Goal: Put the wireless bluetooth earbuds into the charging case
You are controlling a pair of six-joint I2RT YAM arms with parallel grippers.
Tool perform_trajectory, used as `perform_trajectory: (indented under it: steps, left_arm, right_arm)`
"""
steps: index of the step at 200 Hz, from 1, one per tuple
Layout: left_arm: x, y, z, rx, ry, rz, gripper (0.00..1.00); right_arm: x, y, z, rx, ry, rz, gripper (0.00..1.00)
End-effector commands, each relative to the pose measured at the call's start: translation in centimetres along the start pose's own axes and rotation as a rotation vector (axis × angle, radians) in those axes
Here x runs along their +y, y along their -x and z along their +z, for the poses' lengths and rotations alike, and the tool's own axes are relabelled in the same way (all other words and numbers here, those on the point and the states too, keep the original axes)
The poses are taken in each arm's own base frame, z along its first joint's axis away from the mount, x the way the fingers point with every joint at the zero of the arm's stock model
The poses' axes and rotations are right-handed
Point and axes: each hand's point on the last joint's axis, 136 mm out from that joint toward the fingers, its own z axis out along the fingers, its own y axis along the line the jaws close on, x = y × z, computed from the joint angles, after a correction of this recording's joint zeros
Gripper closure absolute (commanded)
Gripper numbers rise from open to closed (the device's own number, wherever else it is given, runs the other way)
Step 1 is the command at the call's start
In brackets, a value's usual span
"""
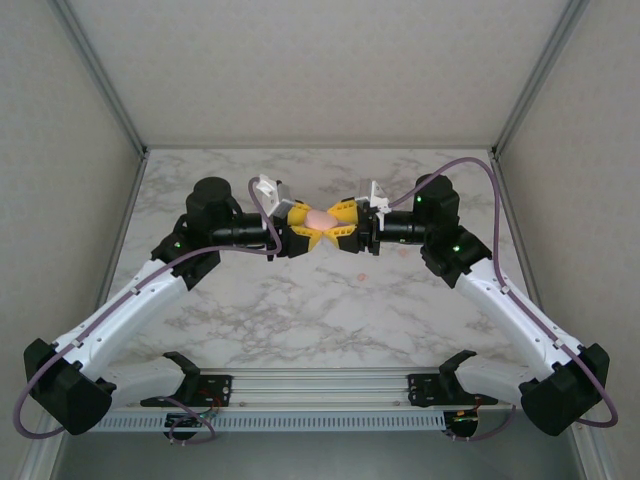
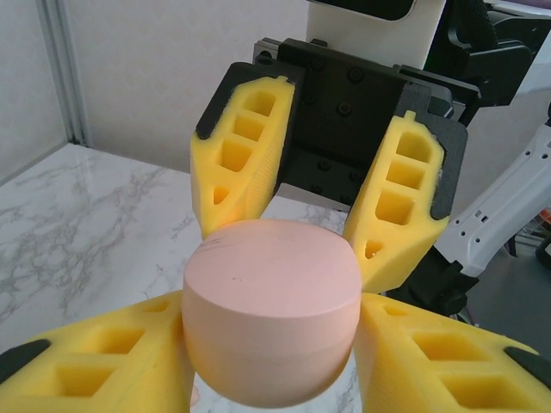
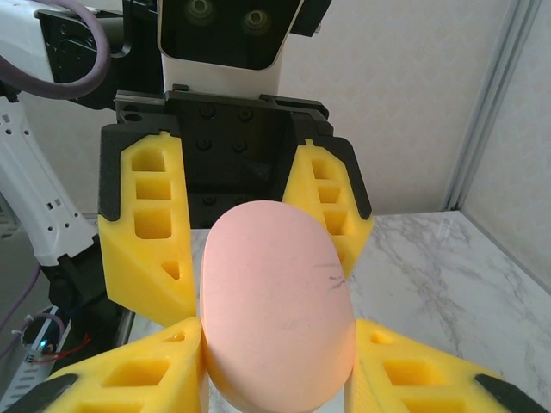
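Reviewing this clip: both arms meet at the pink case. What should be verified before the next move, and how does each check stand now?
1. Left gripper clamps the peach-pink pebble-shaped plastic case: ok.
2. Right gripper clamps it from the opposite side: ok.
3. Case held clear of the marble table: ok.
4. Case open for insertion: not ok, it looks shut.
5. Tiny bead-like earbuds located: cannot tell.

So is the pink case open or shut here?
Shut. The pink case, held by the left gripper and right gripper, shows its lid flush, only a thin seam, no gap.
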Motion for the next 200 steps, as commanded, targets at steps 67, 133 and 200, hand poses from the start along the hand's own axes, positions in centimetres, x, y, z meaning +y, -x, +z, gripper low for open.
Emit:
perform_trajectory:
  steps: [67,133,200]
  left_arm:
    - [-1.5,1.0,-0.1,-0.002,-0.072,0.025,0.64]
    - [-0.9,0.0,-0.7,-0.02,0.004,0.12,0.81]
    - [-1.0,0.2,-0.9,-0.033,0.015,0.147,0.85]
  right_arm:
    - [-0.7,0.2,-0.1,-0.007,-0.035,-0.003,0.6]
    - [-1.5,0.1,-0.7,0.022,-0.102,0.13,0.47]
    - [-3.2,0.3,-1.2,0.053,-0.161,0.277,0.4]
